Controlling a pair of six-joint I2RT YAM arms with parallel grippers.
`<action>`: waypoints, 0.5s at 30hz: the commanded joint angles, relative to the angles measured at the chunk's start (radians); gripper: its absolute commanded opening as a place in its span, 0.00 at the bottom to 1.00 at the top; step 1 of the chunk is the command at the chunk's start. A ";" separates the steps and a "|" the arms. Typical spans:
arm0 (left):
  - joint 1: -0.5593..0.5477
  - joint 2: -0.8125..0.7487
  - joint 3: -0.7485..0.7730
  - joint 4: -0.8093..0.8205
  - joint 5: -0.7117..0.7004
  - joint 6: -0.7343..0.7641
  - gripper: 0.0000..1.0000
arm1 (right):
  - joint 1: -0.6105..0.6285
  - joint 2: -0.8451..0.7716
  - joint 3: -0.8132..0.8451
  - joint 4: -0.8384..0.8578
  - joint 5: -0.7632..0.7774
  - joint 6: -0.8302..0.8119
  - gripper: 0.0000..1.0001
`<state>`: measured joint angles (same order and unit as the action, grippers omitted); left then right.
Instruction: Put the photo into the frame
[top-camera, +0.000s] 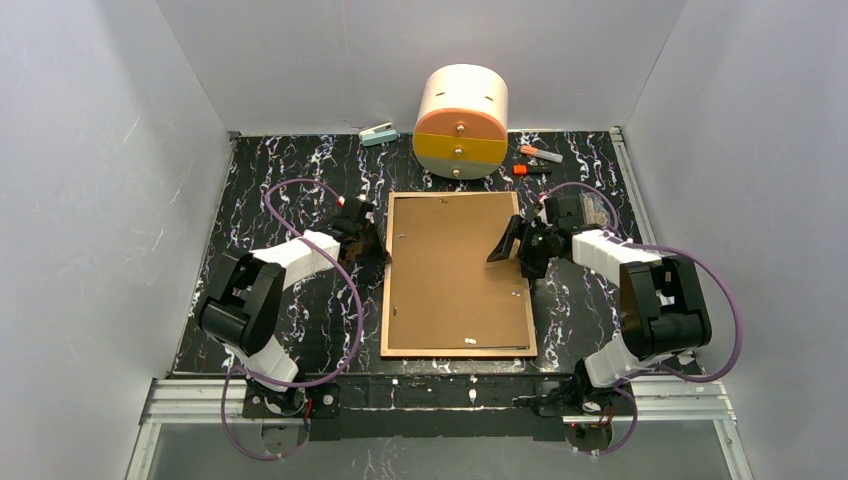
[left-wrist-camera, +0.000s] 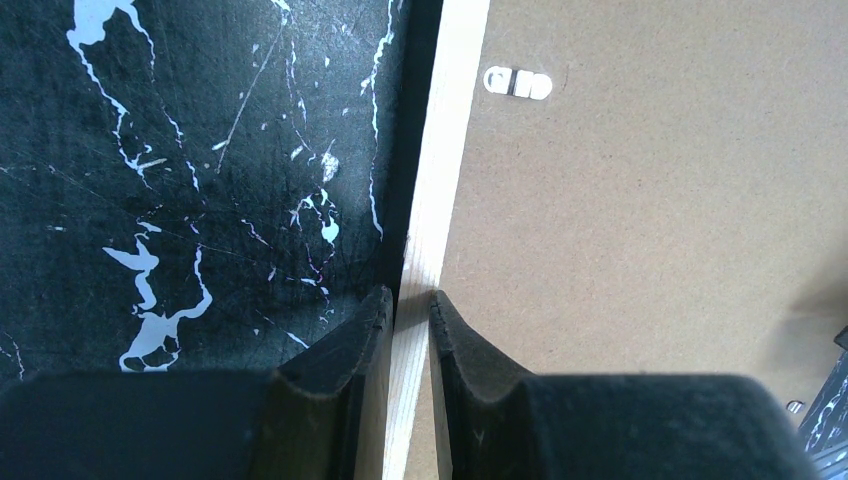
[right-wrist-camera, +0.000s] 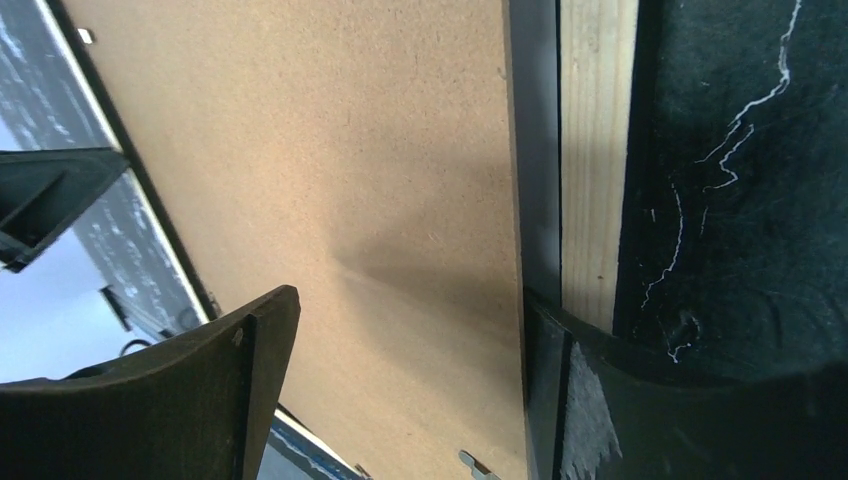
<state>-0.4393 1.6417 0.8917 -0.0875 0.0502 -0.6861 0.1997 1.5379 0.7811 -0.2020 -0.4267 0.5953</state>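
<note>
Closest to us, our left hand (left-wrist-camera: 412, 325) has its two dark fingers (left-wrist-camera: 330, 400) pinched close together on the light tan wooden rim of the large rectangular picture frame (left-wrist-camera: 440, 170). One finger stands outside the rim, over the black, white-veined marble-patterned tabletop (left-wrist-camera: 180, 180). The other stands inside it, over the flat brown backing board (left-wrist-camera: 650, 220). Just ahead of these fingers a small white turn clip (left-wrist-camera: 517, 83) sits on the board near the rim.

The frame lies back-up on the tabletop and reaches from our left hand across to our right hand (right-wrist-camera: 400, 340), which is at the opposite long edge. Our right hand stands wide open and holds nothing. One of its fingers hangs above the backing board. The other sits at the dark strip beside the wooden rim; we cannot tell whether it touches. Beyond both hands, past the frame's far end, stands a round cream-and-orange drawer box (top-camera: 461, 120).
</note>
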 joint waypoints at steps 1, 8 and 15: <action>0.014 0.021 -0.027 -0.071 -0.021 0.018 0.15 | 0.063 0.023 0.097 -0.143 0.124 -0.060 0.86; 0.020 0.026 -0.031 -0.063 -0.016 0.017 0.15 | 0.173 0.052 0.187 -0.268 0.361 -0.068 0.88; 0.036 0.020 -0.037 -0.063 -0.006 0.030 0.16 | 0.187 0.027 0.262 -0.359 0.504 -0.103 0.88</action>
<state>-0.4248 1.6424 0.8906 -0.0864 0.0711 -0.6830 0.3874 1.5913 0.9718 -0.4820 -0.0494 0.5236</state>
